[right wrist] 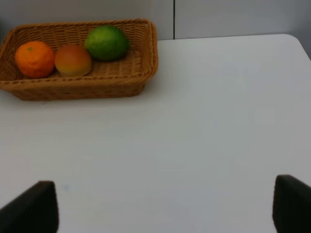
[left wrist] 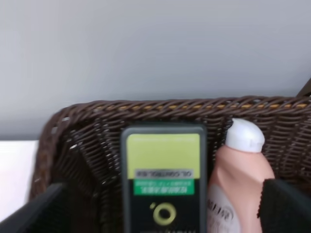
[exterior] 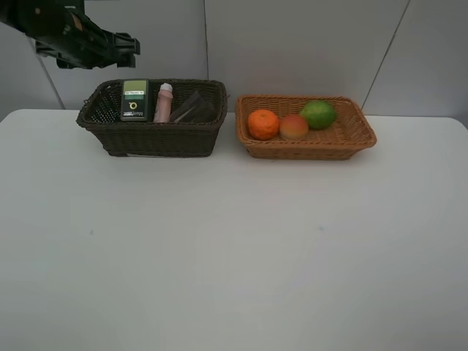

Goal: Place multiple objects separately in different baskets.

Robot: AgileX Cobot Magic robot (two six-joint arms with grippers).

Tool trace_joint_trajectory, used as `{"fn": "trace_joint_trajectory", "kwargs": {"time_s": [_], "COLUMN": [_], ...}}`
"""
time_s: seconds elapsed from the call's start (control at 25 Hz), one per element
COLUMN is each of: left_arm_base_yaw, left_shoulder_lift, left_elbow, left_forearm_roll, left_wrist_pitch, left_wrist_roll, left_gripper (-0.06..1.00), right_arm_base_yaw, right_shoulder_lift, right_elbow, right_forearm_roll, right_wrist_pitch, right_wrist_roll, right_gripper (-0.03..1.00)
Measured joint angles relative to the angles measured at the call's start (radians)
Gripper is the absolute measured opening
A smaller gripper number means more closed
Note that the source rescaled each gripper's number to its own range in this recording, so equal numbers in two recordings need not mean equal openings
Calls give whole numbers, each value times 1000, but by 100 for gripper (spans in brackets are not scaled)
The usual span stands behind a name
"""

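The dark brown basket point(exterior: 153, 139) holds the green-labelled pump bottle point(exterior: 135, 100), the pink white-capped bottle point(exterior: 163, 102) and the mauve cup point(exterior: 194, 108). The tan basket point(exterior: 314, 148) holds the orange point(exterior: 263, 124), the peach-like fruit point(exterior: 294, 127) and the green fruit point(exterior: 318, 114). My left gripper point(exterior: 130, 45) is raised above the dark basket's left end, open and empty. Its wrist view looks into that basket point(left wrist: 160, 109) at the pump bottle point(left wrist: 164, 179) and pink bottle point(left wrist: 240, 179). My right gripper point(right wrist: 163, 206) is open and empty over the table, with the tan basket point(right wrist: 77, 90) and fruits ahead.
The white table point(exterior: 234, 248) spreads in front of both baskets. A grey panelled wall point(exterior: 292, 44) stands close behind them. The right arm is out of the exterior high view.
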Motion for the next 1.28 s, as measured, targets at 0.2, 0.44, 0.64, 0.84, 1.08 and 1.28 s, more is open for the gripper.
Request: {"fn": "trace_joint_trajectory", "kwargs": {"time_s": [0.2,0.44,0.64,0.84,1.08,1.28], "left_arm_base_yaw": [0,0,0,0,0,0], "left_shoulder_lift": [-155,-419,-673,-919,-1158,-1293], "left_elbow": [68,235,409,547,641,676], "left_forearm_roll": [-61,-267,-351,-355,-325,-272], "left_wrist_pitch": [174,335,354,381,463,611], "left_wrist_roll": [75,328,419,426,427,427], "left_gripper": [99,99,99,99,99,99], "right_arm_base_yaw": [0,0,0,0,0,0], "right_shoulder_lift": [0,0,0,0,0,0], "right_elbow": [0,0,0,0,0,0], "right_forearm_roll": [0,0,0,0,0,0], "right_wrist_pitch": [0,0,0,0,0,0], "right_wrist_roll": [0,0,0,0,0,0], "right_gripper": [86,86,86,86,86,86]}}
